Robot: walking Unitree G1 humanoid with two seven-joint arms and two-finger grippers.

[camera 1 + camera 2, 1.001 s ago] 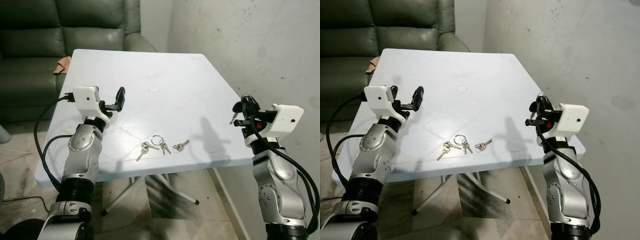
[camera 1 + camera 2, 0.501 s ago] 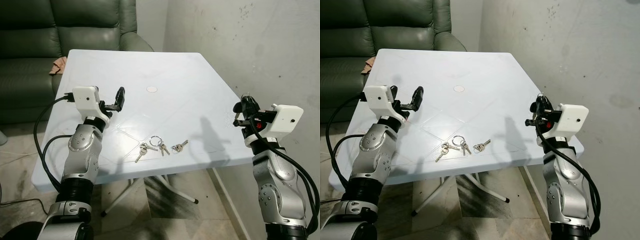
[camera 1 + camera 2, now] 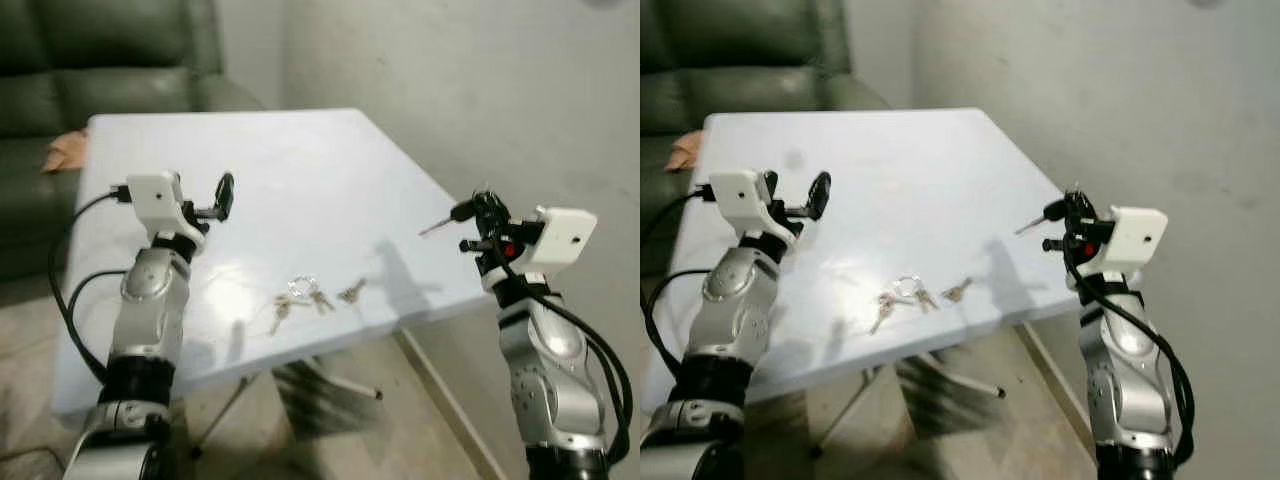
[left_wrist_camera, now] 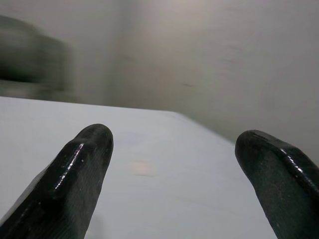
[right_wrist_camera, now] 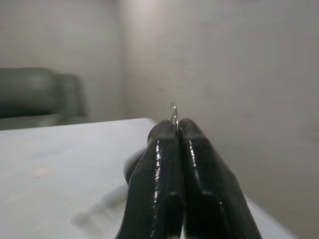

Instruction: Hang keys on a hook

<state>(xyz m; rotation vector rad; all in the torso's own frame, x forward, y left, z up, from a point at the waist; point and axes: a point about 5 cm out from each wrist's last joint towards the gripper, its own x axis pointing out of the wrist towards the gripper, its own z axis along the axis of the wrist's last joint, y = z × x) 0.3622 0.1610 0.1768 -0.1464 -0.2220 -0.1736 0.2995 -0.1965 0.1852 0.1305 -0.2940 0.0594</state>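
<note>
Near the front edge of the white plastic table (image 3: 300, 160), three small bunches of metal keys (image 3: 305, 297) lie loose on the smooth top, one with a round split ring. At the table's right corner, the right gripper (image 3: 470, 212) is raised, its two glossy black fingers pressed flat together on a thin wire key ring (image 5: 173, 113); a slim key (image 3: 434, 228) sticks out sideways from the grip. Above the table's left side, the left gripper (image 3: 222, 196) hovers with rounded fingers (image 4: 75, 184) spread wide, grasping nothing. Behind the table stands a dark green leather sofa (image 3: 100, 50); a plain grey plastered wall (image 3: 480, 90) rises to the right.
</note>
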